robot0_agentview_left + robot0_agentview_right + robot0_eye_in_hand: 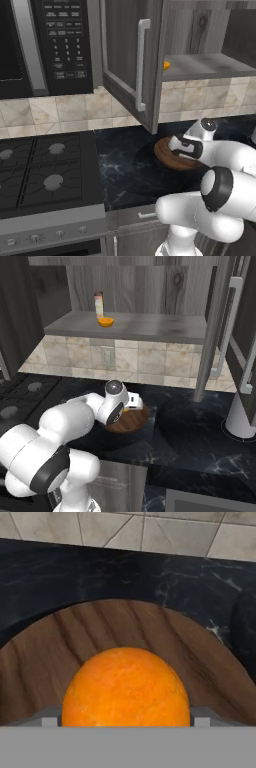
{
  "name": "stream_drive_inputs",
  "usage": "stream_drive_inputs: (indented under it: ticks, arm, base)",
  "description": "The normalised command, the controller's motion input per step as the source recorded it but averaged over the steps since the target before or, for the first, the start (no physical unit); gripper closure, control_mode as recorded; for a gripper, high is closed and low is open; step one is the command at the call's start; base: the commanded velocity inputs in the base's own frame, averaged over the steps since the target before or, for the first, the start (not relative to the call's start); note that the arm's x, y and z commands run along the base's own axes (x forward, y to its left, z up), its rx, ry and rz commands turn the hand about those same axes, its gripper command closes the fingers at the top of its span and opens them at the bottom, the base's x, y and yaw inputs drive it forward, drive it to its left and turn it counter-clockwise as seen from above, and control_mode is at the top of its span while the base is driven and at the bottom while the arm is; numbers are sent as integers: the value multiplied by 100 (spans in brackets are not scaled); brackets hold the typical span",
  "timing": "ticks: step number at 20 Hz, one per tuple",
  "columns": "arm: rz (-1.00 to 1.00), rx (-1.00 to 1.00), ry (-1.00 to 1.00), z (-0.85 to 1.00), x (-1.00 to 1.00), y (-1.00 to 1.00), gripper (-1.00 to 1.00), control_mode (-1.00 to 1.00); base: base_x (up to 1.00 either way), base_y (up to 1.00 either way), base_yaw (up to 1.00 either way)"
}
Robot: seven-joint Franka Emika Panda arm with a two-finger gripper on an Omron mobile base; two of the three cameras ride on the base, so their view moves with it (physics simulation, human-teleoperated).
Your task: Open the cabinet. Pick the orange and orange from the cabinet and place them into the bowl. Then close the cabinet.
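Note:
The cabinet stands with both doors swung open, its shelf bare to view. One orange rests on that shelf, peeking past the left door edge as a sliver of orange. The reddish-brown wooden bowl sits on the dark counter below. My gripper hangs low over the bowl, pointing down into it. Its jaws sit against both sides of the other orange, just above the bowl's wooden inside. The gripper is shut on this fruit.
A slim bottle stands behind the shelf orange. The black microwave hangs left of the cabinet, above the stove. The open right door juts out over the counter. A white canister stands at the right.

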Motion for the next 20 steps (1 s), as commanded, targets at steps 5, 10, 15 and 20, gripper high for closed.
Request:
stream_drive_inputs:
  ticks: [5, 10, 15, 20]
  arm:
    - [0, 0, 0, -1, 9, 0, -100, -100]
    - [0, 0, 0, 0, 0, 0, -100, -100]
    - [0, 0, 0, 0, 5, 0, -100, -100]
    - [0, 0, 0, 6, 5, 0, -100, -100]
  base:
    - [0, 0, 0]
    - [0, 0, 0]
    - [0, 0, 0]
    - [0, 0, 0]
